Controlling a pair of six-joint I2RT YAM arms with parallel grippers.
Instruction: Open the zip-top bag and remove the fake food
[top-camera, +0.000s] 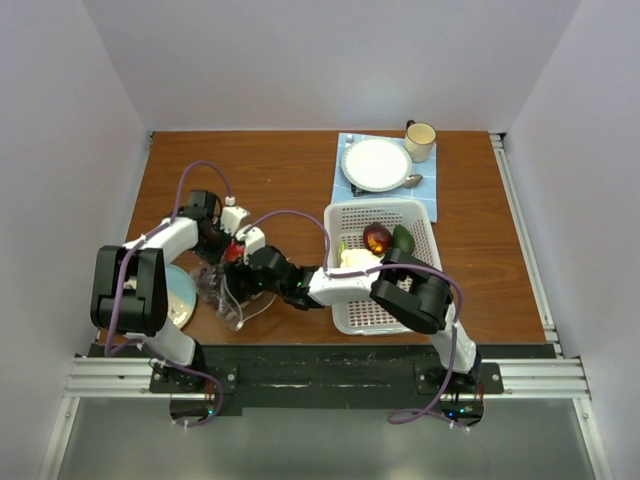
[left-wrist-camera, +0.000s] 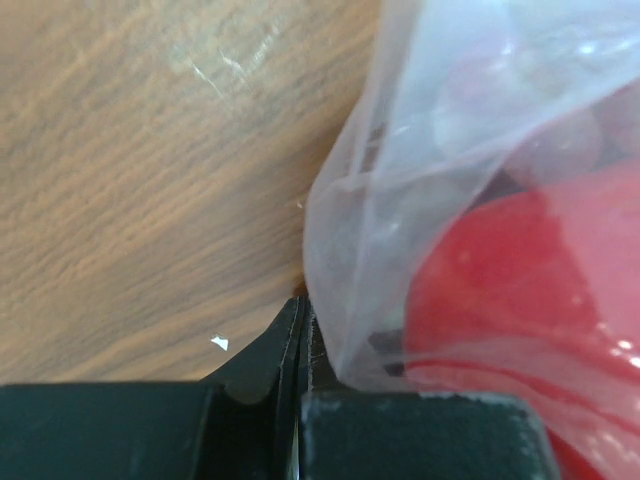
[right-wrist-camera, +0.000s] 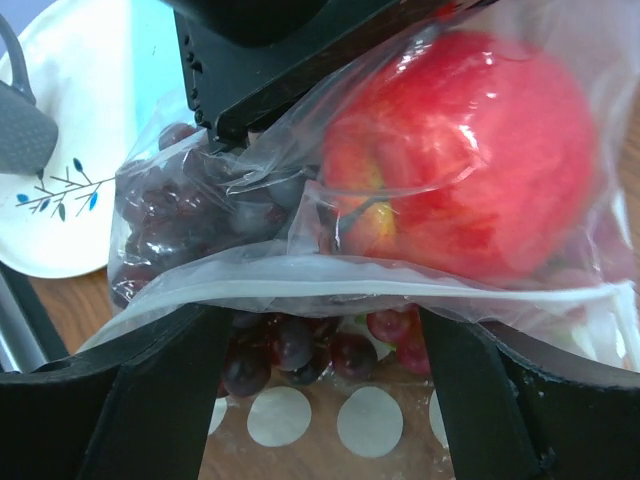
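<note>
The clear zip-top bag lies on the wood left of centre, its lower sheet printed with pale dots. In the right wrist view a red apple and dark purple grapes sit inside it. My right gripper is open, its fingers spread wide at the bag's mouth under the zip rim. It reaches in from the right in the top view. My left gripper is shut on a fold of the bag's film at its far side, shown in the top view. The red fruit shows through the film.
A white perforated basket to the right holds a dark red fruit, a green piece and a cream piece. A pale blue plate lies left of the bag. A white plate and cup stand at the back.
</note>
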